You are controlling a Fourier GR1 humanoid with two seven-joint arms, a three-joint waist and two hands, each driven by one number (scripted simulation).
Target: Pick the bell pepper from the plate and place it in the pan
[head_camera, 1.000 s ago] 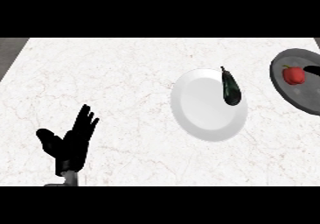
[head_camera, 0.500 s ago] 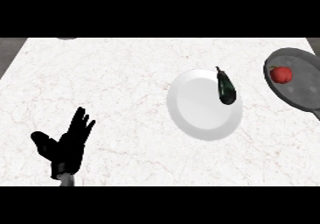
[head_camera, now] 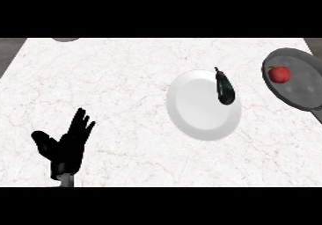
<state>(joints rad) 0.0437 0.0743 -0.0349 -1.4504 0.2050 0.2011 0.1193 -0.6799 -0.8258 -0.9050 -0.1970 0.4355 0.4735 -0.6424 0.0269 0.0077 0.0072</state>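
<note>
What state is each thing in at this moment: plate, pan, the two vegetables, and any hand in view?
Round white plate: on the marble counter, holding only the dark vegetable at its upper right rim.
Dark elongated eggplant-like vegetable: lying on the plate, untouched.
Grey metal pan: at the right edge, holding the red vegetable.
Small red bell pepper: inside the pan.
Black left hand: open, fingers up, resting lower left.
Right hand: not in view.

Counter (head_camera: 125, 88): white marble w/ faint reddish-grey veins. Plate (head_camera: 196, 118), centre-right: plain white. Dark, near-black veg (head_camera: 225, 88) on plate's far right rim. Pan (head_camera: 306, 88), far right: grey, w/ red bell pepper (head_camera: 279, 74) inside. Left hand (head_camera: 63, 147), near left: black, grey at wrist. Grey item (head_camera: 65, 39) at top edge, left of centre.
</note>
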